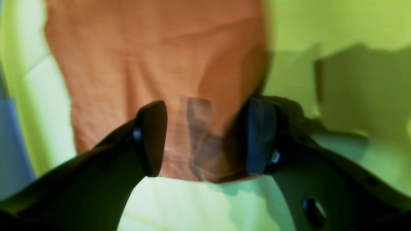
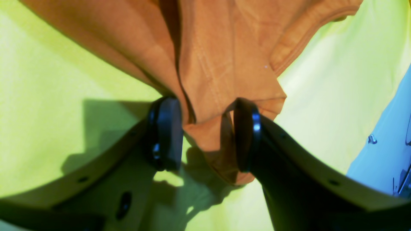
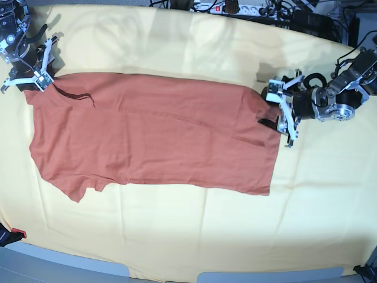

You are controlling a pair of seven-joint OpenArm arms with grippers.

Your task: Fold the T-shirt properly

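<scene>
The rust-orange T-shirt (image 3: 153,135) lies spread flat on the pale yellow cloth (image 3: 194,236), collar (image 3: 76,94) at the left and hem at the right. My right gripper (image 3: 26,85) is at the shirt's far-left shoulder corner. In the right wrist view its fingers (image 2: 205,128) stand apart, and a bunched fold of T-shirt (image 2: 221,64) rises between them and touches both pads. My left gripper (image 3: 272,109) is at the far hem corner. In the blurred left wrist view it (image 1: 207,122) is wide open over the edge of the T-shirt (image 1: 144,57).
The yellow cloth (image 1: 321,25) covers the whole table past the shirt on all sides. A power strip and cables (image 3: 235,9) run along the back edge. A small red object (image 3: 16,234) sits at the front left. The grey-blue table rim (image 3: 59,268) shows along the front.
</scene>
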